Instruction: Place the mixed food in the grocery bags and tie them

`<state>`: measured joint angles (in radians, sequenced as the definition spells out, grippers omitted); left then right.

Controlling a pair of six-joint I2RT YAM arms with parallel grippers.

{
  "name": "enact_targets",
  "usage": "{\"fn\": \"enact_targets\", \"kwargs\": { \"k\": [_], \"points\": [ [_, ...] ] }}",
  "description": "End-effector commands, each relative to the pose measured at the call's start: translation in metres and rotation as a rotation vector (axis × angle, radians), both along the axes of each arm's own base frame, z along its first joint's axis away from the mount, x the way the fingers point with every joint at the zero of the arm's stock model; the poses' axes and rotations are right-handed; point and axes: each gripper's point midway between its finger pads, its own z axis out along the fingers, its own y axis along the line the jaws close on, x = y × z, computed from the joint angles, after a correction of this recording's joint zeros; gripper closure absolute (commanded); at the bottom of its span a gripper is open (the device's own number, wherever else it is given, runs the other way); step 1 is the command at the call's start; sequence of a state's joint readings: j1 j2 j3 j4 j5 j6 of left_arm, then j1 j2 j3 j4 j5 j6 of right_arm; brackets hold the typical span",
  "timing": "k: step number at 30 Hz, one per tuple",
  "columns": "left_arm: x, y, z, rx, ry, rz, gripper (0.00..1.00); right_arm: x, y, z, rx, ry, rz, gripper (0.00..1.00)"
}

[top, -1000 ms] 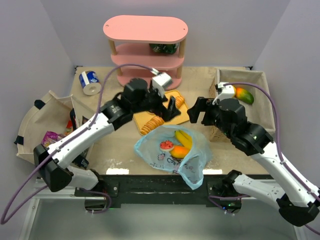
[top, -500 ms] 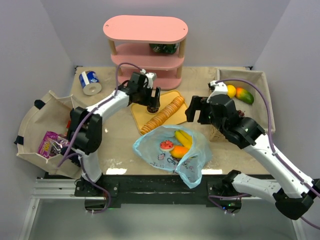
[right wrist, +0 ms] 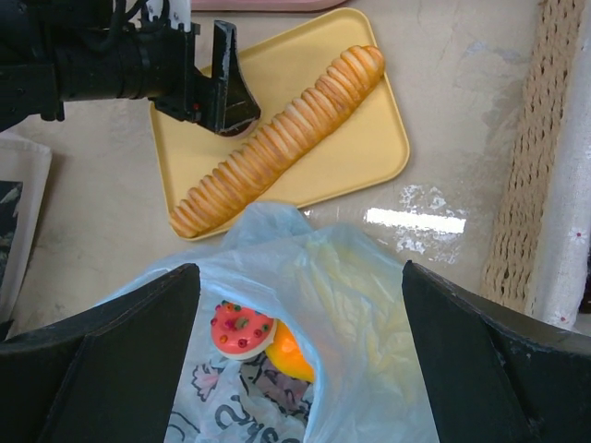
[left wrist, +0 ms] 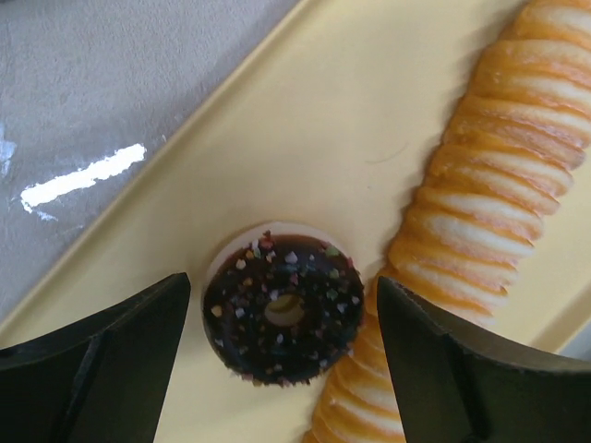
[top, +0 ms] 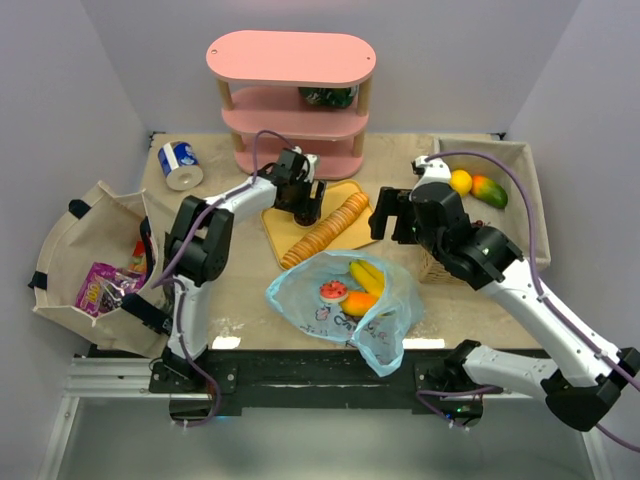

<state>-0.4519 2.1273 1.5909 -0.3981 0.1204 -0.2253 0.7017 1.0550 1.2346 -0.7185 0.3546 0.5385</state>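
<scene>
**Tabletop scene, seen from above and from both wrists.** The left gripper is lowered over the yellow tray. Its jaws are spread, one on each side of the chocolate doughnut, with a visible gap on both sides, so nothing is gripped. The doughnut, speckled with sprinkles, lies flat on the tray, just beside the middle of the sliced loaf, which runs diagonally across the tray.

The right gripper hangs above the near edge of the tray and the far side of the blue bag, with its jaws wide apart and empty.

The bag lies open-mouthed on the table, between the two arm bases and in front of the tray. Inside it are bananas, a round red-topped piece and an orange fruit. Cartoon prints show on its near wall.

At the right edge, the wicker basket holds a yellow fruit and a mango. At the left edge, a beige cloth bin holds a purple packet and other small packets too crowded to tell apart. A blue-and-white can lies on its side at the far left, near the pink shelf.
</scene>
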Motion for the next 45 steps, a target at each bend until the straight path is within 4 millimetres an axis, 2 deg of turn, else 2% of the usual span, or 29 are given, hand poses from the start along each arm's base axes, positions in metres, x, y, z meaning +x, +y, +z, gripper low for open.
{"fn": "enact_targets", "kwargs": {
  "k": [1, 4, 5, 7, 10, 11, 13, 14, 15, 16, 17, 19, 20, 22, 23, 24, 25, 26, 27, 28, 30, 33, 35, 36, 37, 38, 40, 44, 45],
  "points": [
    [0.021, -0.005, 0.005, 0.05, -0.07, -0.014, 0.17, 0.006, -0.002, 0.021, 0.005, -0.051, -0.023, 0.05],
    [0.021, -0.004, -0.001, 0.088, -0.079, -0.023, 0.35, 0.007, -0.003, 0.02, -0.003, -0.054, -0.025, 0.05],
    [0.02, -0.005, 0.0, 0.1, -0.087, -0.025, 0.46, 0.008, -0.003, 0.02, -0.008, -0.054, -0.023, 0.05],
    [0.02, -0.001, 0.005, 0.127, -0.108, -0.023, 0.54, 0.009, -0.004, 0.022, -0.013, -0.062, -0.024, 0.05],
    [0.023, 0.001, 0.045, 0.104, -0.182, 0.003, 0.59, 0.01, -0.005, 0.024, -0.024, -0.074, -0.023, 0.05],
    [0.024, 0.0, 0.081, 0.068, -0.248, 0.003, 0.59, 0.01, -0.004, 0.023, -0.026, -0.072, -0.019, 0.05],
    [0.022, -0.006, 0.121, 0.004, -0.34, -0.019, 0.59, 0.01, -0.003, 0.022, -0.021, -0.078, -0.016, 0.05],
    [0.014, -0.008, 0.163, -0.035, -0.418, -0.028, 0.59, 0.01, -0.002, 0.02, -0.021, -0.077, -0.005, 0.05],
    [0.006, -0.009, 0.179, -0.041, -0.454, -0.045, 0.59, 0.011, 0.0, 0.022, -0.014, -0.085, 0.001, 0.05],
    [-0.003, -0.013, 0.195, -0.06, -0.486, -0.08, 0.59, 0.011, 0.0, 0.021, -0.014, -0.087, 0.004, 0.05],
    [-0.023, -0.022, 0.228, -0.104, -0.544, -0.137, 0.59, 0.011, 0.002, 0.02, -0.014, -0.089, 0.015, 0.05],
    [-0.06, -0.041, 0.231, -0.15, -0.539, -0.299, 0.58, 0.012, 0.004, 0.018, -0.009, -0.091, 0.022, 0.05],
    [-0.088, -0.054, 0.244, -0.19, -0.549, -0.375, 0.58, 0.011, 0.006, 0.019, -0.004, -0.094, 0.028, 0.05],
    [-0.134, -0.072, 0.222, -0.234, -0.462, -0.505, 0.58, 0.011, 0.009, 0.015, 0.004, -0.091, 0.044, 0.05],
    [-0.167, -0.086, 0.226, -0.283, -0.443, -0.589, 0.58, 0.01, 0.011, 0.015, 0.009, -0.091, 0.053, 0.05],
    [-0.187, -0.088, 0.205, -0.303, -0.365, -0.597, 0.58, 0.009, 0.012, 0.013, 0.011, -0.086, 0.059, 0.05],
    [-0.201, -0.09, 0.206, -0.335, -0.352, -0.609, 0.59, 0.008, 0.012, 0.013, 0.014, -0.085, 0.059, 0.05],
    [-0.22, -0.096, 0.198, -0.356, -0.309, -0.635, 0.59, 0.008, 0.01, 0.014, 0.017, -0.086, 0.054, 0.05],
    [-0.232, -0.094, 0.18, -0.352, -0.248, -0.62, 0.59, 0.005, 0.009, 0.015, 0.024, -0.091, 0.056, 0.05],
    [-0.245, -0.096, 0.176, -0.347, -0.229, -0.635, 0.59, 0.004, 0.007, 0.017, 0.028, -0.095, 0.053, 0.05],
    [-0.255, -0.094, 0.161, -0.323, -0.186, -0.619, 0.59, -0.001, 0.002, 0.019, 0.035, -0.101, 0.048, 0.05],
    [-0.26, -0.094, 0.151, -0.312, -0.163, -0.612, 0.59, -0.008, -0.002, 0.019, 0.039, -0.096, 0.052, 0.05],
    [-0.259, -0.099, 0.146, -0.297, -0.147, -0.617, 0.57, -0.02, 0.007, 0.02, 0.045, -0.09, 0.156, 0.04],
    [-0.255, -0.104, 0.153, -0.302, -0.161, -0.621, 0.56, -0.026, 0.013, 0.021, 0.045, -0.081, 0.212, 0.03],
    [-0.256, -0.106, 0.144, -0.277, -0.127, -0.621, 0.47, -0.031, 0.019, 0.019, 0.038, -0.059, 0.258, 0.03],
    [-0.256, -0.109, 0.144, -0.268, -0.126, -0.627, 0.4, -0.045, 0.024, 0.01, 0.029, 0.004, 0.331, 0.02],
    [-0.254, -0.114, 0.147, -0.266, -0.12, -0.628, 0.2, -0.055, 0.024, 0.015, 0.03, 0.041, 0.367, 0.02],
    [-0.246, -0.115, 0.169, -0.287, -0.168, -0.576, 0.1, -0.09, 0.031, 0.019, 0.059, 0.137, 0.515, 0.02],
    [-0.245, -0.111, 0.172, -0.283, -0.169, -0.55, 0.09, -0.097, 0.035, 0.027, 0.08, 0.143, 0.551, 0.02]
  ]
}}
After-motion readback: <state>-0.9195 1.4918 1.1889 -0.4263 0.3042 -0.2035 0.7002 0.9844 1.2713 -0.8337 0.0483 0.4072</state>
